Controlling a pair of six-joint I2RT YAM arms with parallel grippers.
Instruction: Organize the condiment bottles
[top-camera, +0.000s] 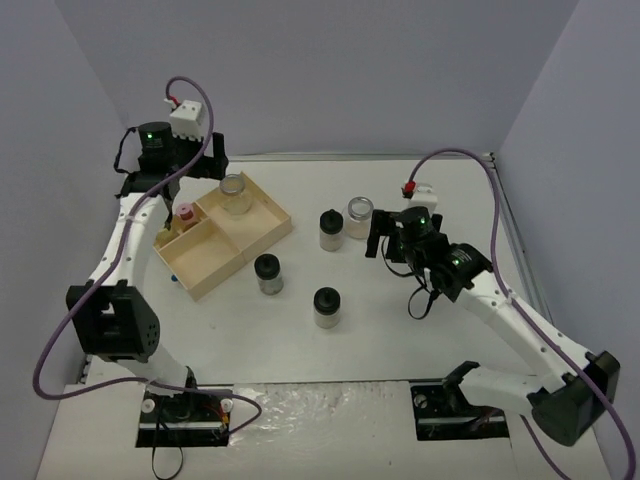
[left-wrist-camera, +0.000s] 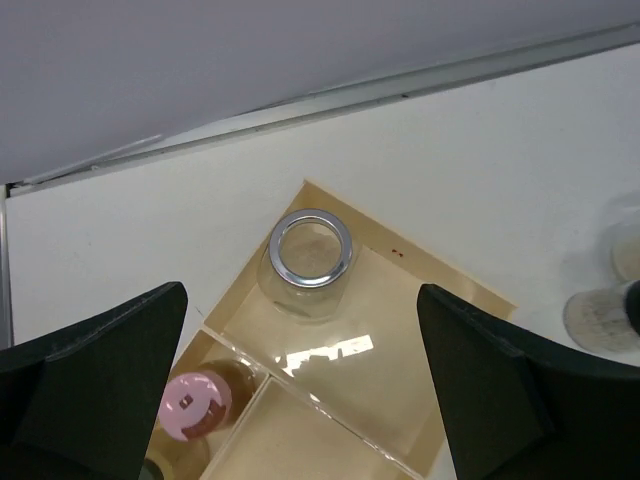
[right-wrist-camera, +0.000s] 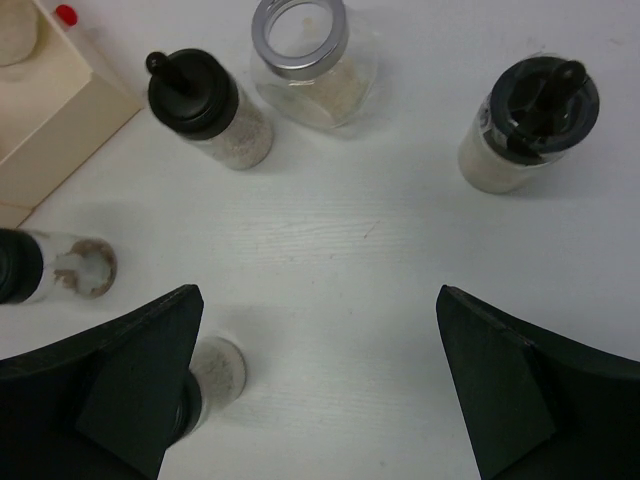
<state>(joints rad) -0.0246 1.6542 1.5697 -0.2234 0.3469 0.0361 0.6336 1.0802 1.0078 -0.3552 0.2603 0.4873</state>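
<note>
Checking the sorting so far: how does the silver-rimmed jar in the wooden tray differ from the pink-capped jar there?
The silver-rimmed jar is wider, with a clear lid; the pink-capped jar is narrower, with an opaque pink cap. The silver-rimmed jar stands in the large compartment of the wooden tray, the pink-capped jar in a smaller one across a divider. Both are clear and upright.

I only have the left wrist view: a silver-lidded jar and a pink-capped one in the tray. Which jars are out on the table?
Observer: Across the views I count four black-capped jars and one silver-lidded jar, all upright outside the tray.
Operator: Is the right gripper holding any of them?
Observer: No. The right gripper is open, with nothing between its fingers, next to that silver-lidded jar.
</note>
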